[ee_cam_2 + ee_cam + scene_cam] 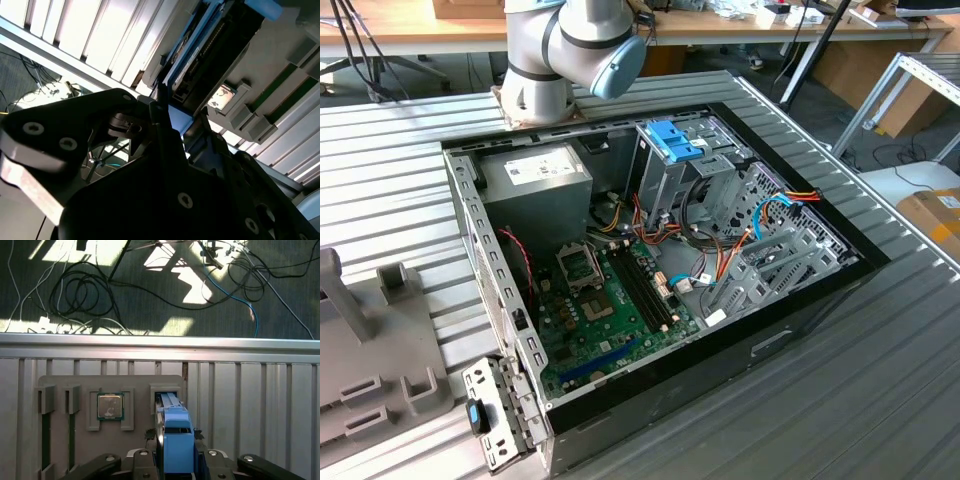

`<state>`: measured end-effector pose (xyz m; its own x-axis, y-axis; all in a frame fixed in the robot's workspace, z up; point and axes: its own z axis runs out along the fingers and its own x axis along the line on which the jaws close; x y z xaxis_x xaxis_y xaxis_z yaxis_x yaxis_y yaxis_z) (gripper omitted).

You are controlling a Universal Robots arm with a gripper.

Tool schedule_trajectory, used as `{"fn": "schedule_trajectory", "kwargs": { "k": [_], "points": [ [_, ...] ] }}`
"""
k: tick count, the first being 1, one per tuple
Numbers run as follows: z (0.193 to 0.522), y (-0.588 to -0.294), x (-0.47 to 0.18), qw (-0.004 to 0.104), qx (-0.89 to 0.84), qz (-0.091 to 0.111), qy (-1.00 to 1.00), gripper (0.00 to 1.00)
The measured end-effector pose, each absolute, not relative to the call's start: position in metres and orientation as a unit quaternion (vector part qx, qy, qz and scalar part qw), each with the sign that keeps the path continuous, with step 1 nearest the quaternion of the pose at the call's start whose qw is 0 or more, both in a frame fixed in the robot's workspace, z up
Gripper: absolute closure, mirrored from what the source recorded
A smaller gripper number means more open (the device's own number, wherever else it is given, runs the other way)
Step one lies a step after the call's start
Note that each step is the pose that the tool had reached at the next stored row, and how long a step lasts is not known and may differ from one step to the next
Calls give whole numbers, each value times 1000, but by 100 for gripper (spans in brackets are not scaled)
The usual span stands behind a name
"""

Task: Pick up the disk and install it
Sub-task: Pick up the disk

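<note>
At the slot of the grey holder [135, 385], the gripper [177, 457] is closed narrowly on the blue end of the disk [176, 432], one finger against each side, and the disk stands on edge with its far part down in that slot. Just beside the slot, in a square recess of the same holder, lies a processor chip [110, 406]. The holder rests on a ribbed metal table [250, 405], past whose edge cables [80, 290] lie on the floor, and an open computer case [780, 335] sits on the table toward the exterior view's right of the holder.
</note>
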<state>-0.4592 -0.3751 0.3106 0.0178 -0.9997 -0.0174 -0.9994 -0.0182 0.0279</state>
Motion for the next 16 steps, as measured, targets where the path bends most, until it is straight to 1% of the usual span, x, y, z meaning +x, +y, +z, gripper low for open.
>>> {"fn": "schedule_trajectory", "kwargs": {
  "k": [10, 13, 16],
  "points": [
    [311, -375, -459, 4, 713, -16, -701, 64],
    [311, -375, -459, 1, 713, -19, -701, 64],
    [311, -375, -459, 6, 713, -14, -701, 64]
  ]
}}
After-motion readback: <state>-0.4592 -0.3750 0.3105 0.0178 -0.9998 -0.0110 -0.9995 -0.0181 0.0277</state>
